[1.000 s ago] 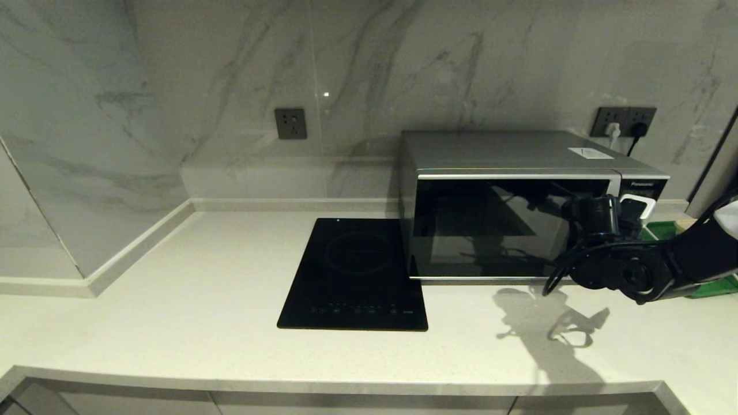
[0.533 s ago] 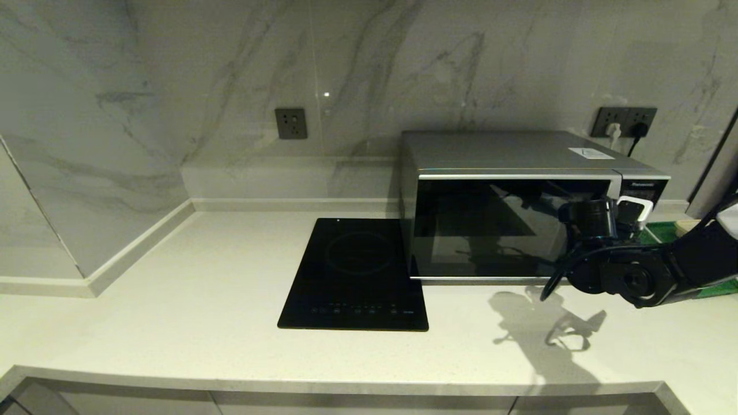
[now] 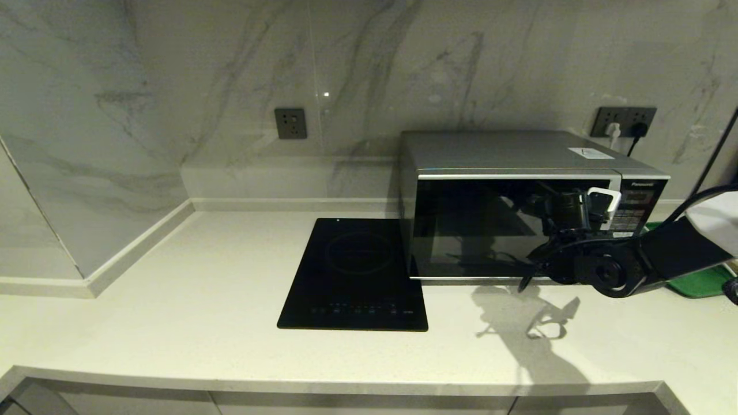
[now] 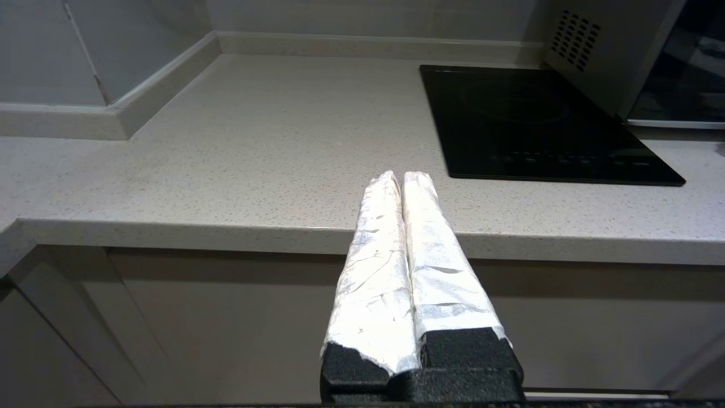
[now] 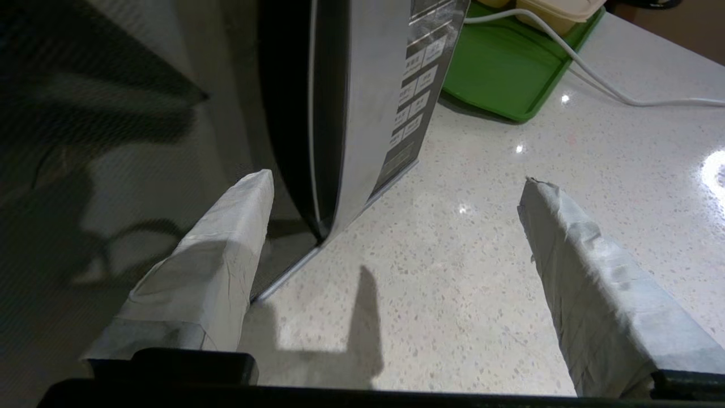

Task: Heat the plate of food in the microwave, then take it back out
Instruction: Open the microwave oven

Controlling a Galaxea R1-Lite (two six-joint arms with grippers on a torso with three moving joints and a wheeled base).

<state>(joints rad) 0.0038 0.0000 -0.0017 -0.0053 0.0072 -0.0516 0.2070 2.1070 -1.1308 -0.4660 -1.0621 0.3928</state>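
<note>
Two spread fingers (image 5: 226, 272) of the right gripper (image 5: 391, 226) face the shut microwave (image 3: 507, 225); green tray (image 5: 504, 73) beside it.

My head camera looks forward and down at the surface (image 3: 173, 300), taking in the cooktop (image 3: 354, 276), the microwave (image 3: 519, 173) and the marble wall. My left wrist camera sits low at the surface's front edge, facing along its end effector (image 4: 396, 181) toward the cooktop (image 4: 538, 124), which it shares with the head view. My right wrist camera looks close past its end effector (image 5: 396, 187) at the microwave's (image 5: 362, 113) button side and the green tray (image 5: 510, 68).
</note>
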